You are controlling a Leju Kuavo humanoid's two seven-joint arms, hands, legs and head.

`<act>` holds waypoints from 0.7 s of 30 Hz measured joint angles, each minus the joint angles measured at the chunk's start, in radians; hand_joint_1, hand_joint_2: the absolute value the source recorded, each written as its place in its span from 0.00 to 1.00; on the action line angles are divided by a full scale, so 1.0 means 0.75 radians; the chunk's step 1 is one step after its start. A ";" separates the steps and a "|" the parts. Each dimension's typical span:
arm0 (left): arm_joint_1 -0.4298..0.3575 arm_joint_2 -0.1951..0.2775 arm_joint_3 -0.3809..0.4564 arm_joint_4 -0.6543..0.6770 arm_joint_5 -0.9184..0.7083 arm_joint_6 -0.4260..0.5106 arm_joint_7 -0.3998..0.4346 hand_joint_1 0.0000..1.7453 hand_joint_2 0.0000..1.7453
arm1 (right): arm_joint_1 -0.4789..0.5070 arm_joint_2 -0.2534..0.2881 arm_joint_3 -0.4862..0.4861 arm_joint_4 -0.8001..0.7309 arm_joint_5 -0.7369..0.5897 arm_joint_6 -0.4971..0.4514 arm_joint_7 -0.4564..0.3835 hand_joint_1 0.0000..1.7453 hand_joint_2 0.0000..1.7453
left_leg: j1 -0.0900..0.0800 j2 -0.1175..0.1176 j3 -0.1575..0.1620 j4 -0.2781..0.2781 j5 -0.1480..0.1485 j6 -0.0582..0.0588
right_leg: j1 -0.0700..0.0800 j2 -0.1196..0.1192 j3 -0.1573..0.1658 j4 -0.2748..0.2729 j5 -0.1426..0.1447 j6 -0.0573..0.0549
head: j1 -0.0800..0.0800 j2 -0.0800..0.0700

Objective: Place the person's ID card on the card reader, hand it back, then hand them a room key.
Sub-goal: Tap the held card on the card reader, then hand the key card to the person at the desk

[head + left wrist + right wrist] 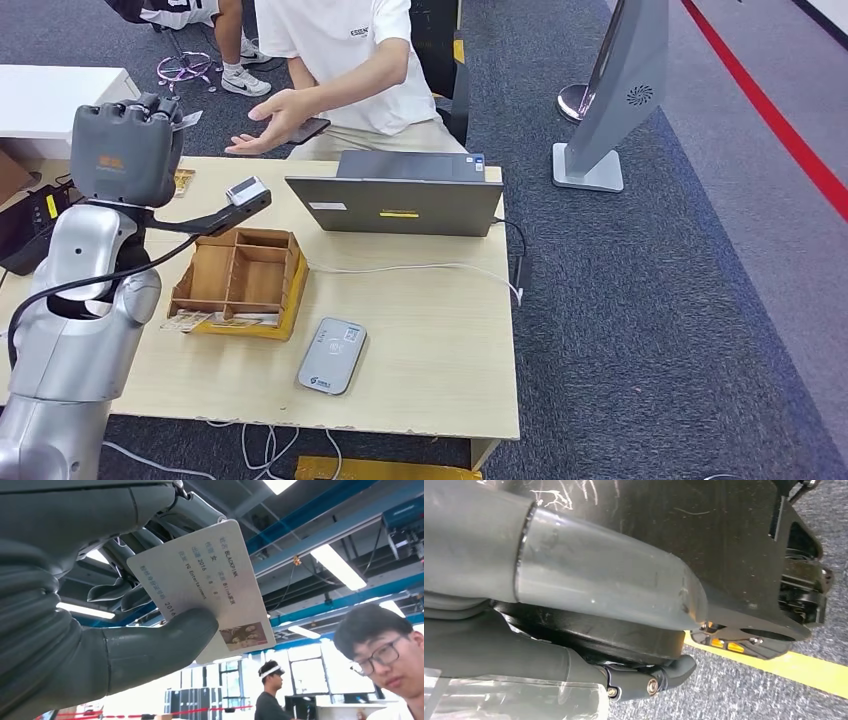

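Note:
My left hand is raised above the table's far left corner and pinches the white ID card between its thumb and fingers. The card's printed face and photo show in the left wrist view, and its edge sticks out toward the person. The person's open palm reaches toward it, a short gap away. The grey card reader lies near the table's front edge with nothing on it. My right hand hangs by my body above the carpet, holding nothing.
A wooden compartment box stands mid-left on the table, with flat cards at its front edge. A grey laptop sits at the back, its cable trailing right. A small silver-white camera on a black arm from my left wrist is above the box's back edge.

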 joint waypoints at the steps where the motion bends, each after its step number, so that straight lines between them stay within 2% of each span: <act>1: -0.008 -0.003 0.001 0.006 -0.004 -0.007 0.001 1.00 1.00 | -0.001 0.000 0.000 -0.002 0.000 -0.006 -0.002 0.00 0.00 | 0.000 0.000 0.000 0.000 0.000 0.000 | 0.000 0.000 0.000 0.000 0.000 0.000 | 0.000 0.000; 18: 0.010 -0.030 0.001 0.025 -0.021 -0.035 0.001 1.00 1.00 | -0.002 0.001 0.009 -0.006 0.029 -0.011 0.020 0.00 0.00 | 0.000 0.001 -0.001 0.000 0.000 0.000 | 0.000 0.001 -0.001 0.000 0.000 0.000 | 0.000 0.000; 21: 0.024 -0.028 0.001 0.033 -0.021 -0.031 -0.001 0.25 1.00 | -0.002 0.001 0.015 -0.006 0.041 -0.011 0.021 0.00 0.75 | 0.000 0.001 -0.001 0.000 0.000 0.000 | 0.000 0.001 -0.001 0.000 0.000 0.000 | 0.000 0.000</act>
